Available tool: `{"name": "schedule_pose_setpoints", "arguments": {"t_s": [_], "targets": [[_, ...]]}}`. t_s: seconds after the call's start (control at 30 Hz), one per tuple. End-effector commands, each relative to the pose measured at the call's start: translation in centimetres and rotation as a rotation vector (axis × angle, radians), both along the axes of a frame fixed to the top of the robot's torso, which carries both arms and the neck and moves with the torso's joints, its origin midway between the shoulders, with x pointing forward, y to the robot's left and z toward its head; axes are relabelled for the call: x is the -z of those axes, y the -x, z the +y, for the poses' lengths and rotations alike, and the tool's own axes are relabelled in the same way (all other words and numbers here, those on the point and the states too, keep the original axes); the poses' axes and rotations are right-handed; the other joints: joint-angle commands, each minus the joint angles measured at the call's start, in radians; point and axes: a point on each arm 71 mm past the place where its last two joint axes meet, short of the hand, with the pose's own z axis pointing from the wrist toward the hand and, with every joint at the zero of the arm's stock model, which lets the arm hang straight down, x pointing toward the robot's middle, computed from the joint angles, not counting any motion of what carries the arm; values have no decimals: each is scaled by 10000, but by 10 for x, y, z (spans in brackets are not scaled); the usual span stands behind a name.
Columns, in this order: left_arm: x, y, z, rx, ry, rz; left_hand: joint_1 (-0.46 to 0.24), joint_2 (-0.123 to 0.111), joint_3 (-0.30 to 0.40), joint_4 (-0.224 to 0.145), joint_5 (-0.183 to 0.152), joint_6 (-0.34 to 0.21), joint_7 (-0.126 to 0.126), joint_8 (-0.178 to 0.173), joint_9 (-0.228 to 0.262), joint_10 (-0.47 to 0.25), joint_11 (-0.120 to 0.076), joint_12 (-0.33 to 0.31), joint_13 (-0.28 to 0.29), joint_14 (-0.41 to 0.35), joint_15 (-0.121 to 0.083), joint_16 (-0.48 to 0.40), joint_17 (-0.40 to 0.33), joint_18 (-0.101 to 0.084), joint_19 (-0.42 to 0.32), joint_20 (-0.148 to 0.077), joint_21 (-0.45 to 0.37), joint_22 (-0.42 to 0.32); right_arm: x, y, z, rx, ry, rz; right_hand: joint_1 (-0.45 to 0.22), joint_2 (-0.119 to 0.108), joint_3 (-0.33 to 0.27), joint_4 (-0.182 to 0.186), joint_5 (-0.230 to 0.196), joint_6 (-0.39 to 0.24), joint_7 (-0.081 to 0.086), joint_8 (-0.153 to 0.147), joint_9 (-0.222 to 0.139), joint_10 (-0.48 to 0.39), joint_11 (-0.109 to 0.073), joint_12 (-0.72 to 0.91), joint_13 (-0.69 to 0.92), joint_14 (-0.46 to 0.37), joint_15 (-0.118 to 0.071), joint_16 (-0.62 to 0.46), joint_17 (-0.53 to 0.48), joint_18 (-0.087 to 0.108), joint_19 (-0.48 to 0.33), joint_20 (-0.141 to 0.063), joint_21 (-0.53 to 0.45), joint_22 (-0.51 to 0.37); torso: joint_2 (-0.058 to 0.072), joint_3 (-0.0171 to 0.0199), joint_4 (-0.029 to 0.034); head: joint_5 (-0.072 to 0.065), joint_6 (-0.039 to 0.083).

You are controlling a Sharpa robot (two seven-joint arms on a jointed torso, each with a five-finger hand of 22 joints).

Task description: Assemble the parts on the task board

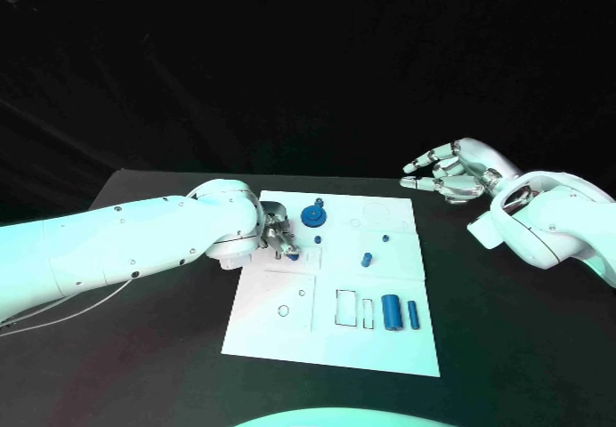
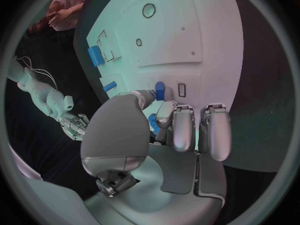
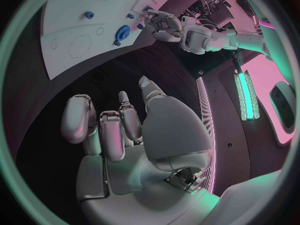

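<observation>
The left hand [image 1: 278, 237] works low over the board [image 1: 257, 334], its fingers curled around a small blue part [image 1: 294, 256] at the board's left-hand side. The left wrist view shows blue between the thumb and the fingers [image 2: 181, 127], so the hand looks to be pinching that part, probably to seat it in a slot under the palm; the contact itself is partly hidden. That same blue piece, the peg [image 2: 159, 91], shows at the fingertips, next to a small rectangular slot [image 2: 182, 89].

The right hand [image 1: 443, 173] hangs off the board, beyond its far right corner and well apart from every part. Its fingers are loosely curved and apart, holding nothing, apparently parked to leave the board free for the other arm.

The board is a white plate marked with outlined recesses, rectangles and circles that suggest where each piece belongs. A round blue gear [image 1: 313, 213] sits near the board's far edge, close to the left hand. Two blue cylinders [image 1: 392, 312] lie side by side toward the board's near edge, next to empty rectangular outlines. A short blue stub [image 1: 366, 260] rests near the board's centre. With most parts loose, the assembly seems at an early stage.
</observation>
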Motion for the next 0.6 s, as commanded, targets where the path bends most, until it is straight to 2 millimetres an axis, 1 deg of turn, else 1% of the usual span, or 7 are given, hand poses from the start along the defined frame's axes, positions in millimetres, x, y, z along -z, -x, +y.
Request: {"name": "schedule_pose_setpoints", "arguments": {"t_s": [0.03, 0.2, 0.33, 0.53, 0.6], "targets": [[2, 2, 0, 9, 62, 1, 0, 71, 1652, -1575, 20, 153, -121, 49, 23, 81, 11, 52, 14, 399, -69, -34, 17, -159, 90, -71, 43, 386, 0, 0, 1, -81, 86, -12, -93, 6, -42, 23, 56, -47, -21, 50, 16, -62, 1, -34, 181, 701, -46, -56, 1235, 51, -49, -1, -40, -1, -7, 10, -12, 17, 10], [-1, 4, 3, -251, 496, -94, -29, 51, 1728, -1634, 21, 177, -129, 62, 32, 122, 1, 83, 56, 399, -79, -36, 18, -162, 99, -81, 52, 406, 0, 0, 0, -63, 87, -17, -107, 8, -58, 39, 61, -43, -25, 69, 19, -63, -2, -34, 178, 700, -48, -62, 1228, 52, -51, -2, -49, -5, -4, 6, -1, -6, 0], [-4, 5, 6, -472, 768, -310, -52, 27, 1808, -1692, 23, 204, -139, 77, 42, 164, -10, 116, 103, 401, -88, -35, 22, -167, 111, -90, 63, 430, 0, 1, -1, -52, 86, -20, -120, 13, -71, 55, 70, -43, -28, 84, 21, -64, -4, -36, 174, 700, -50, -64, 1226, 51, -48, -4, -47, -1, -2, 12, 6, -15, -11], [-6, 9, 10, -654, 1170, -651, -107, -23, 1944, -1771, 25, 247, -151, 101, 57, 215, -23, 148, 149, 403, -101, -34, 28, -171, 125, -104, 74, 455, 0, 1, -1, -45, 88, -26, -131, 19, -81, 70, 79, -45, -30, 95, 22, -68, -5, -39, 168, 700, -52, -65, 1225, 52, -50, -5, -54, -5, 0, 14, 9, -14, -39], [-4, 13, 11, -678, 1253, -744, -125, -38, 1996, -1795, 27, 259, -154, 108, 62, 227, -27, 154, 160, 402, -106, -36, 26, -173, 131, -109, 79, 467, 0, 0, -1, -49, 90, -22, -131, 19, -81, 70, 79, -45, -30, 95, 22, -68, -5, -39, 168, 700, -52, -65, 1225, 52, -50, -5, -54, -5, -5, 13, 3, 19, -31]]}}
